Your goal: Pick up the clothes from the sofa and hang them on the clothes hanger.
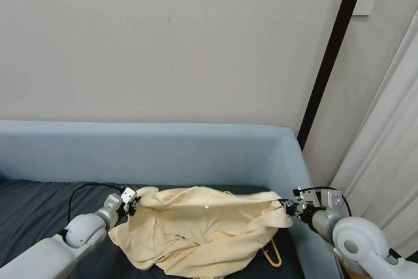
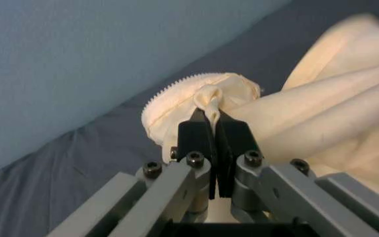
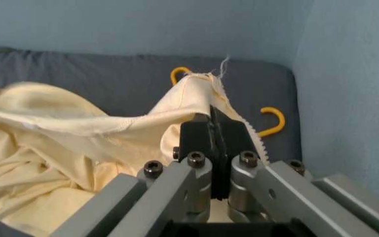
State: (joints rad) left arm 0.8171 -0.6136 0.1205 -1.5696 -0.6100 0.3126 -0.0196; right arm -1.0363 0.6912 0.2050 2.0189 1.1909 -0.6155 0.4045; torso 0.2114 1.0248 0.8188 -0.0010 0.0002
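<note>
Nearest to me, my two arms reach forward from the lower corners of the head view. My left gripper (image 1: 130, 199) is pinched closed on one bunched corner of a pale yellow garment (image 1: 196, 227). The left wrist view shows its black pads pressed together with a knot of fabric squeezed between them. My right gripper (image 1: 285, 206) is likewise clamped tight on the opposite corner, with a frayed hem edge standing up out of its closed pads. The garment's upper edge is stretched between the two grippers. The rest sags in rumpled folds onto the dark grey seat cushion (image 1: 39, 207) of the sofa. A yellow hanger (image 3: 282, 119) lies on the cushion, partly under the cloth, near my right gripper. Beyond it rises the light blue sofa backrest (image 1: 163, 151), then a plain pale wall (image 1: 163, 44).
</note>
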